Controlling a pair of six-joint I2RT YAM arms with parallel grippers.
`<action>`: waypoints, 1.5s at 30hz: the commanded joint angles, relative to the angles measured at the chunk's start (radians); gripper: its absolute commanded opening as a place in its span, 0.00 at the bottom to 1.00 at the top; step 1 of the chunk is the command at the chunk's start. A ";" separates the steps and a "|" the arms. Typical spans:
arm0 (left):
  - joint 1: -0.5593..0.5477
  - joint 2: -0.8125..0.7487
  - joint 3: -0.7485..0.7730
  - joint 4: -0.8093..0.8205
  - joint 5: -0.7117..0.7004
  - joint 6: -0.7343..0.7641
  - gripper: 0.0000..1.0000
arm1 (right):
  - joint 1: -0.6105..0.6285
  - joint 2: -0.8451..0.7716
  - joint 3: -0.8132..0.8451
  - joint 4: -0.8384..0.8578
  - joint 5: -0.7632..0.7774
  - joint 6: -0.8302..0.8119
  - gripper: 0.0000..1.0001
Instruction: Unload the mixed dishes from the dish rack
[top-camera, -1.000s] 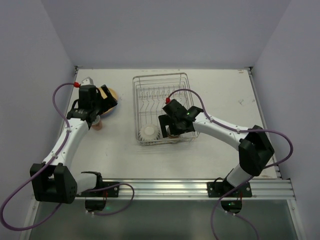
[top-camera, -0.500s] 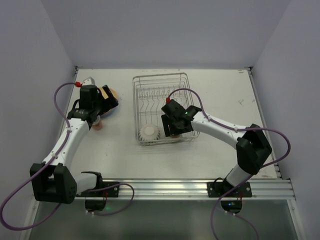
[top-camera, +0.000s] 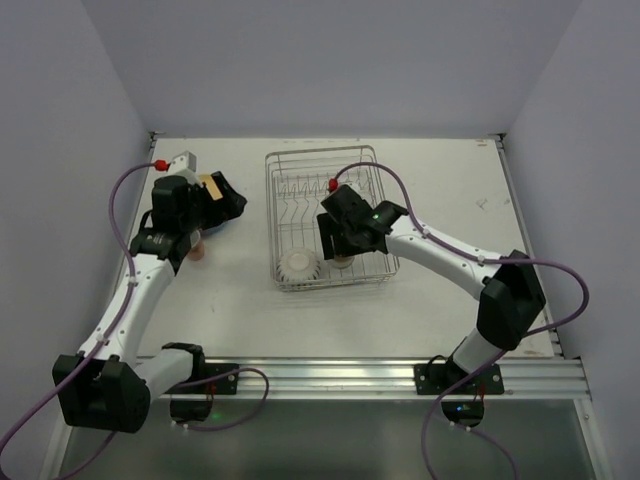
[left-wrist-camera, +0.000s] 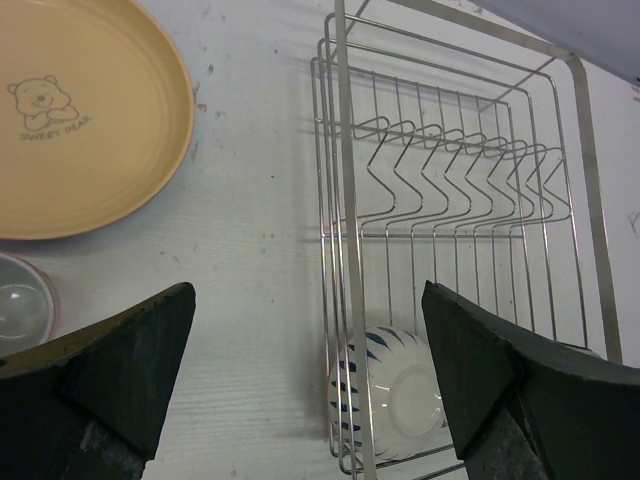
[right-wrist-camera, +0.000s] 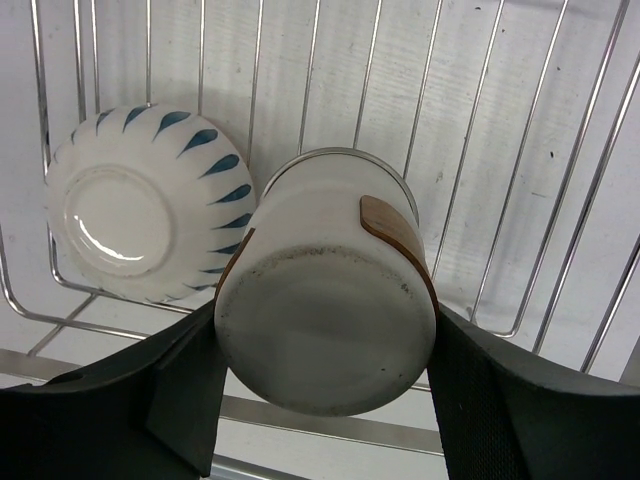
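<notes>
The silver wire dish rack (top-camera: 325, 165) stands mid-table; it also shows in the left wrist view (left-wrist-camera: 450, 190) and the right wrist view (right-wrist-camera: 520, 150). My right gripper (top-camera: 340, 248) is inside its near end, shut on the brown-and-cream cup (right-wrist-camera: 325, 310), bottom toward the camera and held above the rack floor. A white bowl with blue marks (top-camera: 298, 265) lies upside down in the rack's near left corner, beside the cup (right-wrist-camera: 130, 205). My left gripper (left-wrist-camera: 305, 400) is open and empty, left of the rack, over the yellow-orange plate (left-wrist-camera: 80, 110).
A small pink-rimmed mug (left-wrist-camera: 20, 305) stands on the table next to the plate, also in the top view (top-camera: 197, 250). The rack's upright prongs (left-wrist-camera: 450, 165) hold no plates. Walls close the table on three sides.
My right gripper has raised the cup and moved it slightly toward the rack's far side. My left gripper has risen and turned a little, now covering the plate in the top view.
</notes>
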 joint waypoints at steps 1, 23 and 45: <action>-0.019 -0.054 -0.029 0.060 0.043 0.073 1.00 | -0.018 -0.068 0.042 0.028 -0.032 -0.010 0.47; -0.084 -0.078 -0.201 0.437 0.564 -0.146 1.00 | -0.362 -0.565 -0.462 0.663 -0.690 0.136 0.41; -0.222 -0.069 -0.330 1.169 0.869 -0.621 1.00 | -0.405 -0.722 -0.654 1.047 -1.000 0.233 0.41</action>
